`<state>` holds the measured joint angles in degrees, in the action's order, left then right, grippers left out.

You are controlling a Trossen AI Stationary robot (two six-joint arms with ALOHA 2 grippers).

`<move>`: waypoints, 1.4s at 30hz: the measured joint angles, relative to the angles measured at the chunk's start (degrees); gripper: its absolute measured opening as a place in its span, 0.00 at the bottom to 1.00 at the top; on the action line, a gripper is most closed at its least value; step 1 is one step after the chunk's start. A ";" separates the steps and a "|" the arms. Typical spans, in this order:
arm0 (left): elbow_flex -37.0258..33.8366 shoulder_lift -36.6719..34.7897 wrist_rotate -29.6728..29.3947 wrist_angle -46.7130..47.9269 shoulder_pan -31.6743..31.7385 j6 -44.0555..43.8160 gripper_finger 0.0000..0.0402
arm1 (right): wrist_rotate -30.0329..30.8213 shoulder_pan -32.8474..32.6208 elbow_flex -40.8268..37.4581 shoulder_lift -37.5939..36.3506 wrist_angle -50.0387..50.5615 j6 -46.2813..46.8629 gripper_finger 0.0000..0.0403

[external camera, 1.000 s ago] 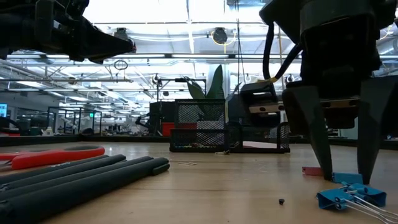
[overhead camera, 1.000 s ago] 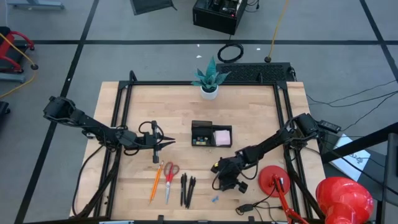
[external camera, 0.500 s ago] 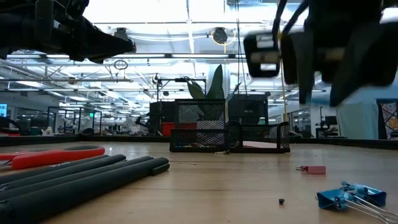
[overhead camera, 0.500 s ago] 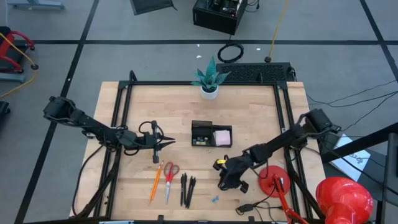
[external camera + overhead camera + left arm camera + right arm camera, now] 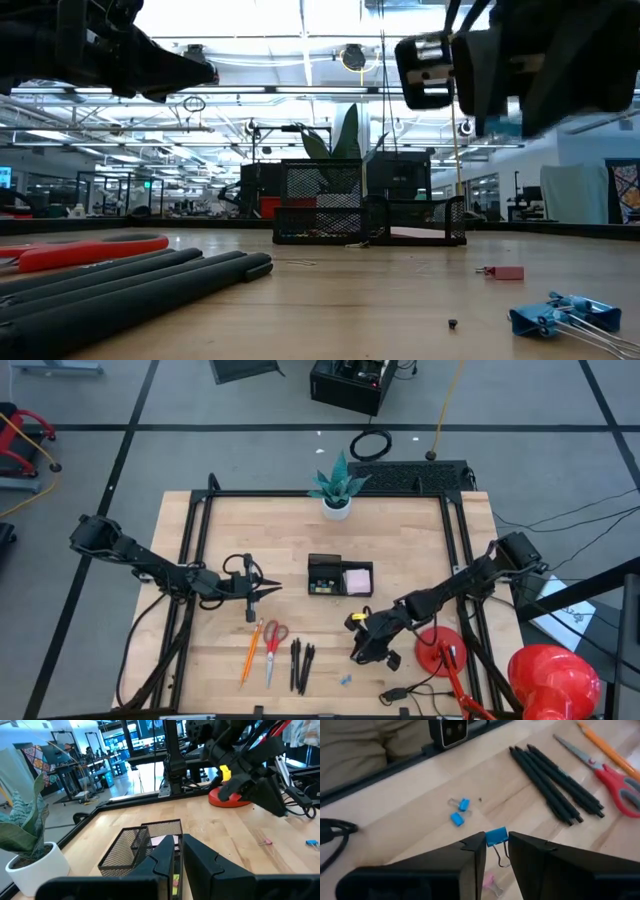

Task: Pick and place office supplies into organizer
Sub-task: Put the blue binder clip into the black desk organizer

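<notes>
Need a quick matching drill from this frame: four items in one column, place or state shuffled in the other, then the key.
Items
1. pink sticky-note pad
2. right gripper
3. four black pens
4. left gripper

States
A. hovers left of the organizer, holding nothing
B. lying on the table, right of the scissors
C. pinching a blue binder clip
D. inside the organizer's right compartment

Pairs: 1-D, 2-C, 3-B, 4-A
</notes>
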<state>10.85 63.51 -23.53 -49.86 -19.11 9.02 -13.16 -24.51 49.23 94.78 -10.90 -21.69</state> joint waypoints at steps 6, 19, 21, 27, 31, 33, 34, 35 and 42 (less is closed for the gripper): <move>0.00 0.00 0.00 -0.42 0.02 0.07 0.12 | 3.84 0.17 0.04 -0.09 -4.15 1.06 0.17; 0.00 0.00 0.00 -1.43 0.02 1.14 0.12 | 17.88 9.65 1.46 3.29 -20.12 7.67 0.17; 0.00 0.00 0.00 -1.46 0.02 1.21 0.12 | 18.13 11.63 2.52 5.25 -19.12 8.76 0.17; 0.00 0.00 -0.07 -1.43 0.02 1.33 0.12 | 26.61 15.68 4.12 10.81 -17.88 11.84 0.17; 0.00 0.00 -0.07 -1.35 0.02 1.33 0.12 | 28.00 16.93 4.17 12.10 -17.72 13.66 0.17; 0.00 0.00 -0.08 -1.24 0.02 1.38 0.12 | 29.98 17.03 4.17 12.10 -17.49 13.77 0.17; 0.00 0.00 -0.09 -1.21 0.02 1.63 0.12 | 30.52 17.06 4.21 12.07 -17.11 13.94 0.17; 0.00 0.00 -0.09 -1.21 0.02 1.87 0.12 | 31.16 17.06 4.22 12.07 -16.54 14.13 0.17; 0.00 0.00 -0.09 -1.21 0.02 2.29 0.12 | 34.39 17.18 4.20 12.09 -12.17 16.59 0.17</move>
<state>10.85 63.51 -23.62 -51.07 -19.09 11.31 21.23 -7.33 53.43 106.87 -23.07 -5.10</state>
